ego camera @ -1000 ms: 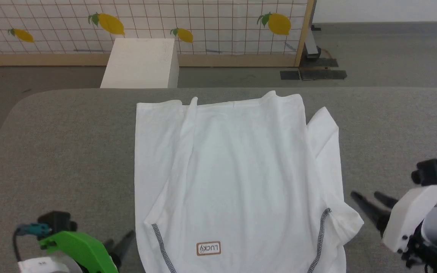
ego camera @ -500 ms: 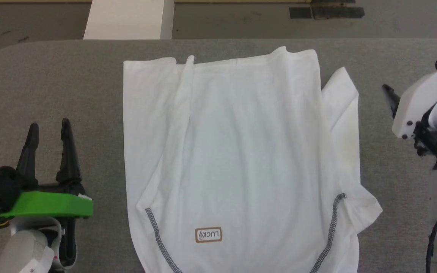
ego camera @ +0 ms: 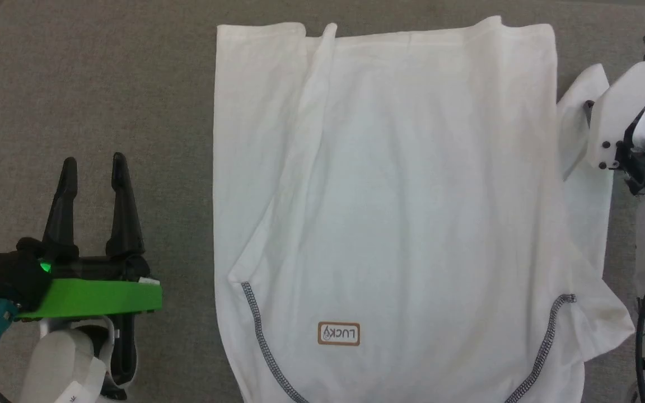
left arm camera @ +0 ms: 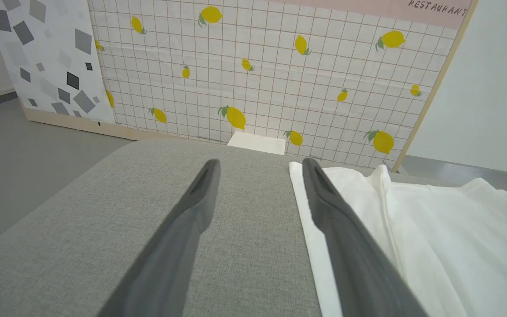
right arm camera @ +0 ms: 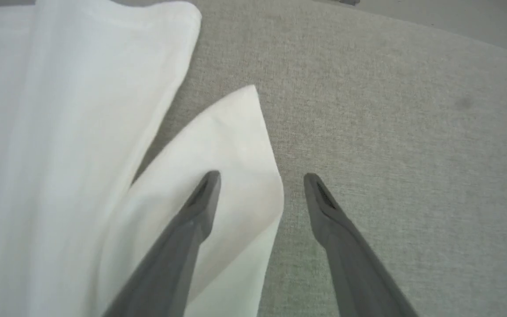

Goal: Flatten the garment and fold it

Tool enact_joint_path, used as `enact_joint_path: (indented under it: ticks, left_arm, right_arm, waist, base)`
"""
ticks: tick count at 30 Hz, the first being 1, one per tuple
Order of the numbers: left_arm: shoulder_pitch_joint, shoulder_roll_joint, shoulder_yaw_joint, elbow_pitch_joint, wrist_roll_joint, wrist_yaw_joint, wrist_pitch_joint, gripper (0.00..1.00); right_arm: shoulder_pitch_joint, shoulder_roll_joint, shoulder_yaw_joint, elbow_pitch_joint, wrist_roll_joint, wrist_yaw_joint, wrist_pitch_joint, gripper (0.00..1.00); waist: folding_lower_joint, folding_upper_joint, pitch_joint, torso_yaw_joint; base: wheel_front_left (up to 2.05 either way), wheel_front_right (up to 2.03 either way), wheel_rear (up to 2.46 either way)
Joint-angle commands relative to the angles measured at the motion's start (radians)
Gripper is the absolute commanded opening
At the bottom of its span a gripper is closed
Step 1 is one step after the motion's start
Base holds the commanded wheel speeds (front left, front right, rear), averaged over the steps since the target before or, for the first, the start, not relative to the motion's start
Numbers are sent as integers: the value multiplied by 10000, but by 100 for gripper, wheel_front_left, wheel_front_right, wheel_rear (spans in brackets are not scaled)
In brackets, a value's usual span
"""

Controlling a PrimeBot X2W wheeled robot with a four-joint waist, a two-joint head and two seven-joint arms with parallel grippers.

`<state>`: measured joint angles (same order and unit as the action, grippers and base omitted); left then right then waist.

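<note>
1. On the grey bench, the garment lies spread in the middle. Its label end is nearest the robot and its hem is at the far side, so each arm has its own side within reach.
2. Just beside the garment's left edge, the left claw hovers over bare bench, jaws wide and holding nothing. In its wrist view its right finger runs along that edge, but the claw points level, well above the bench, and is not lined up on the cloth.
3. At the opposite side, the right claw is also wide and empty. It straddles the border of the loose sleeve, with one finger over the fabric and the other over bare bench. That placing would suit pinching the sleeve to pull it flat or fold it inward. Whether the finger touches the cloth I cannot tell.
4. Flattening looks unfinished: a long crease runs down the left part, and the sleeve sticks out at an angle.
5. Count:
   - one garment
   - one label
   - two grey stitched seams
   - one sleeve showing free
   - several creases
   - two claws with two fingers each
   - one white box beyond the bench's far end
</note>
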<state>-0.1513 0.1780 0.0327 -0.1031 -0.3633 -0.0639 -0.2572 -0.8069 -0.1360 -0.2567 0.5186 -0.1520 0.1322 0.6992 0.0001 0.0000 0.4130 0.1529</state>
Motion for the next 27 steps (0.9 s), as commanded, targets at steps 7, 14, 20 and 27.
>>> enact_joint_path:
  ticks: [7,14,20,27]
  left_arm:
    - [-247,-465,306,284,455,-397,-44,100]
    - [-147,-619,470,393,690,-559,-45,100]
    - [236,-770,764,259,913,-604,-45,100]
    - [651,-928,1098,46,1033,-626,-45,100]
  right_arm:
    - [-91,-29,102,971,25,-15,537,47]
    - [79,-413,-778,487,1259,-15,13,0]
    - [1124,-1187,-2577,-675,1799,-15,-142,0]
    - [1959,-1881,-4198,-1815,1706,-15,55,0]
  waist:
    - [-1,0,270,292]
    - [-1,0,-462,-84]
    - [-1,0,-1314,-622]
    - [-1,0,-1816,-1180]
  base:
    - [0,0,0]
    - [0,0,0]
    - [0,0,0]
    - [0,0,0]
